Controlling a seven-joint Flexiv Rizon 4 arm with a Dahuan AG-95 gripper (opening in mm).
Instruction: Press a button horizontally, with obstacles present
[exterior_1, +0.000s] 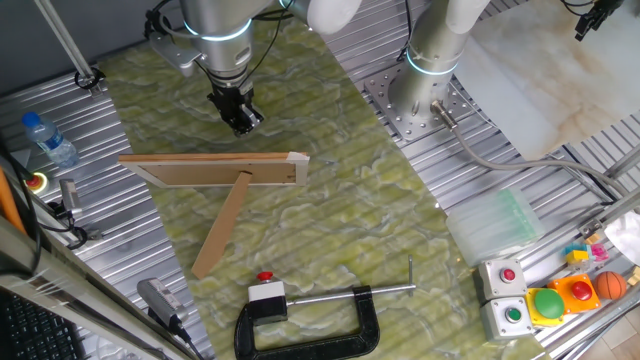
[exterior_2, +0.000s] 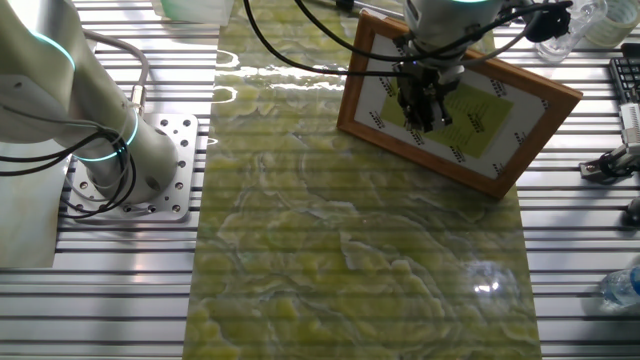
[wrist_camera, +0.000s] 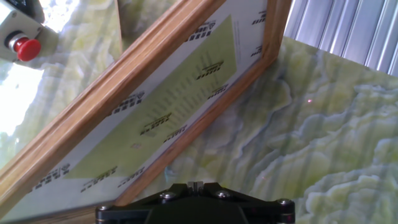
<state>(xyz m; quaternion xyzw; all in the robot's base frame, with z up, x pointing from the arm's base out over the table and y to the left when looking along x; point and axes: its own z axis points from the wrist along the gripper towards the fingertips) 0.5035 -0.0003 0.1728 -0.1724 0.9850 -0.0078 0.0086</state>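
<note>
The button (exterior_1: 265, 276) is a tiny red knob on a small white box with a black base, held in a black C-clamp (exterior_1: 310, 322) at the table's front. In the hand view the button (wrist_camera: 26, 48) shows at the top left, beyond the board. The long wooden board (exterior_1: 215, 168) stands on its edge, and a narrower brown strip (exterior_1: 222, 232) runs from it towards the front, making a T. The board's framed face (exterior_2: 460, 100) (wrist_camera: 155, 106) faces my gripper. My gripper (exterior_1: 238, 116) (exterior_2: 420, 108) (wrist_camera: 196, 185) hangs behind the board, on the side away from the button, fingertips together and empty.
A second robot base (exterior_1: 425, 95) stands at the back right. Grey-housed red (exterior_1: 505, 275) and green (exterior_1: 513, 316) buttons and a green dome button (exterior_1: 547, 303) sit at the right front. A water bottle (exterior_1: 50, 140) lies at the left. Slotted metal table (exterior_1: 120, 210) surrounds the green mat.
</note>
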